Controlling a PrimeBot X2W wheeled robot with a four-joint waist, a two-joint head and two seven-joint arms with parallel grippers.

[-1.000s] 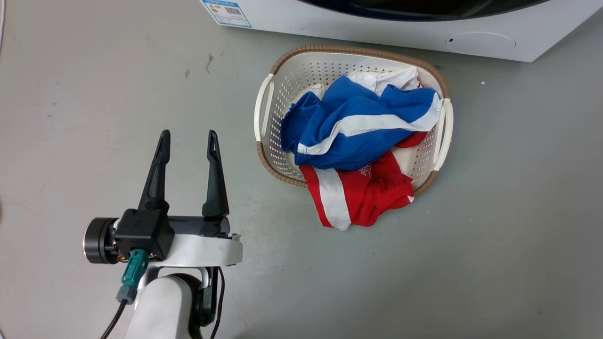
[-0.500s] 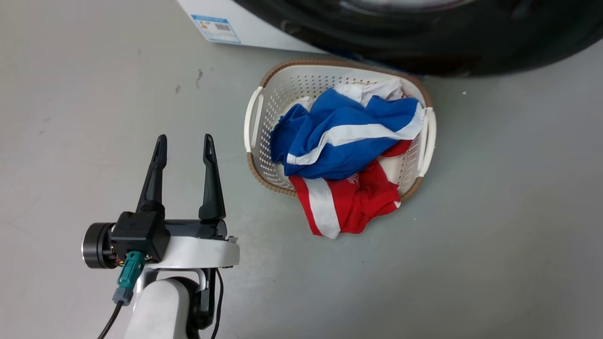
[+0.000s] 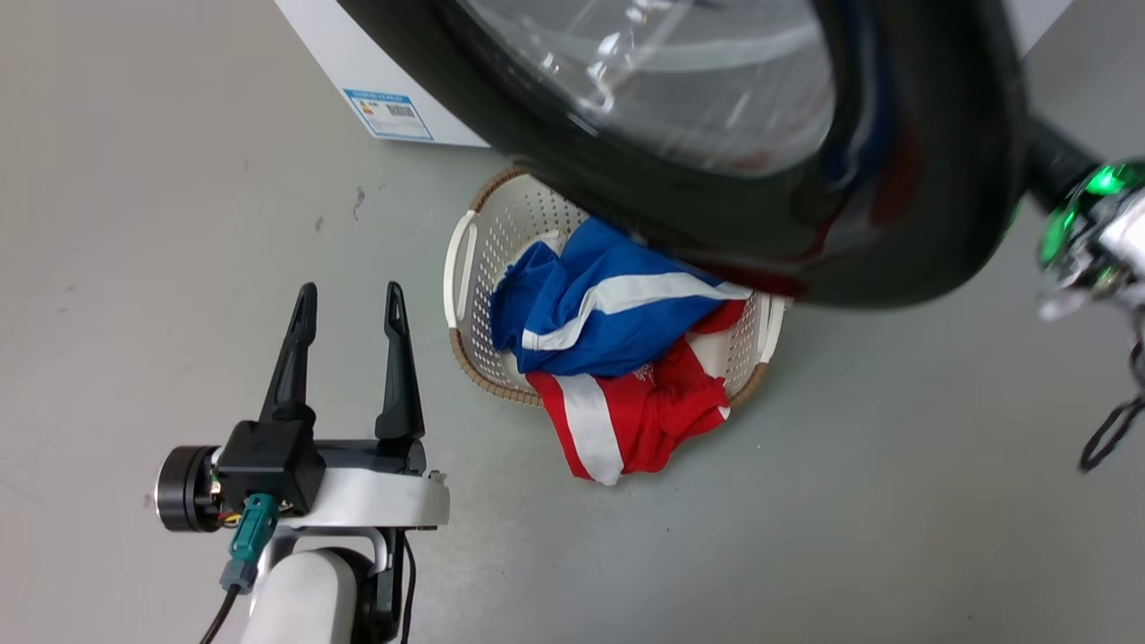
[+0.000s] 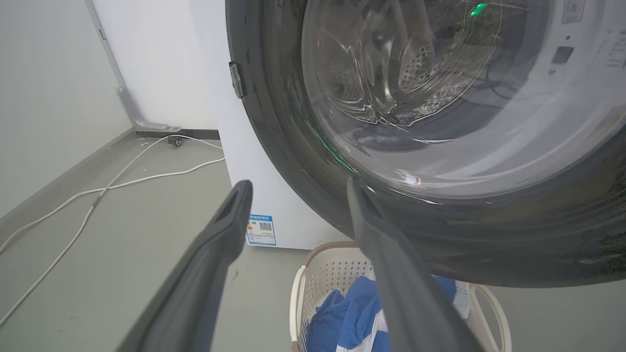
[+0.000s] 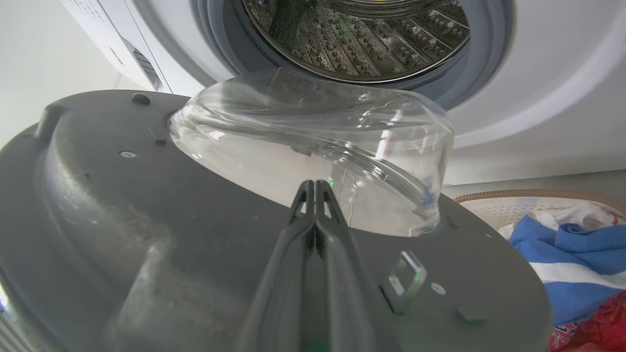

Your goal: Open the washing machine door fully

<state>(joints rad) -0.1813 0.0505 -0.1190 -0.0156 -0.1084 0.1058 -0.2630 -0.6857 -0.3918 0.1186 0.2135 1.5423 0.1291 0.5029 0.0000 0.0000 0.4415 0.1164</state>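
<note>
Light is bright, even and diffuse in all three views. Under the left gripper (image 3: 351, 291), its fingers spread, the matte grey floor (image 3: 134, 224) carries only a faint, soft-edged shadow. Ahead and right of that gripper, the large round glossy black washing machine door (image 3: 921, 179) is smeared, with white glare streaks across its bulging clear glass bowl (image 3: 680, 80). In the left wrist view the gripper's own fingers are out of focus and straight lines bow toward the edges. Past the right gripper (image 5: 315, 185), fingers pressed together, the bowl warps what lies behind it. A blurred green glow (image 3: 1100, 183), perhaps a lamp, flares in the head view.
</note>
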